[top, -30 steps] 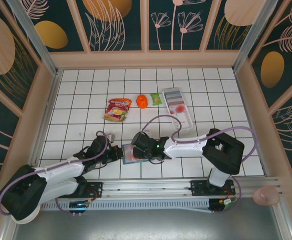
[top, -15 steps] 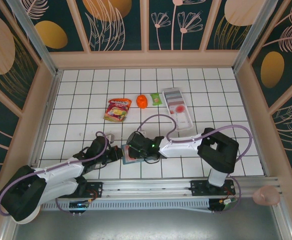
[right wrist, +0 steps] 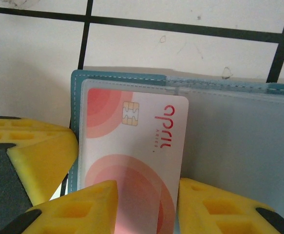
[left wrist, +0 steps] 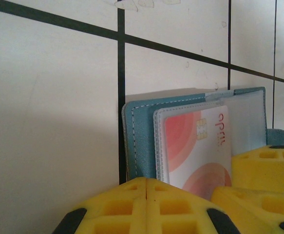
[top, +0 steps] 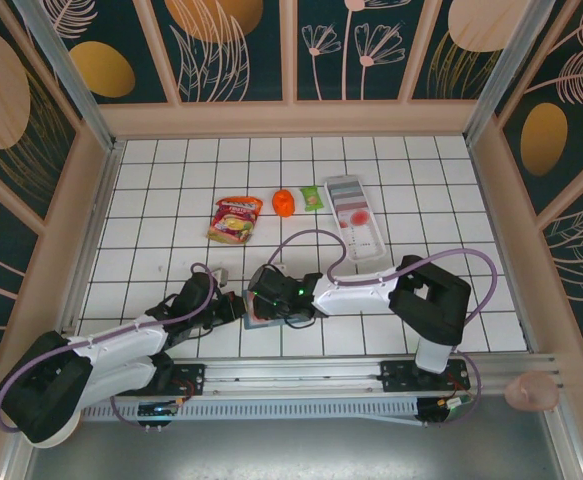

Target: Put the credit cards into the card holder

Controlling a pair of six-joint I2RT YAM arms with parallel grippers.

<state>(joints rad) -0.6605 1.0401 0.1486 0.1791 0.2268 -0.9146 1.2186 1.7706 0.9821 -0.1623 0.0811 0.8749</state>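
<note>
Item: credit card (right wrist: 132, 161), pale with pink-red discs, a chip and red lettering. It lies lengthwise on the open card holder (right wrist: 229, 126), a teal stitched wallet flat on the white tiled table (top: 171, 200) at the near edge, between the two arms. The card sits mostly inside the clear sleeve (left wrist: 244, 122) on the holder's left leaf, its far end by the stitched top edge. Right gripper (right wrist: 146, 214): yellow pads on either long edge of the card, part open, not clamped on it. Left gripper (left wrist: 146, 204): fingers pressed together, tips at the holder's near-left corner. Whether they pin it down is not visible. Farther out: a long white tray (top: 371, 240) with what looks like a second card (top: 352, 214), a small green packet (top: 313, 198), an orange item (top: 283, 203) and a red-and-yellow snack packet (top: 235, 219), all well apart from the work. Step judged: seating the card, not yet finished. Risks: the leading corner may catch on the sleeve's stitched edge and bow the card. A push along the table may slide the whole holder if the left fingers do not bear on it. The edge grip, once closed, may also slip, leaving the card skewed in the sleeve rather than fully seated.
</note>
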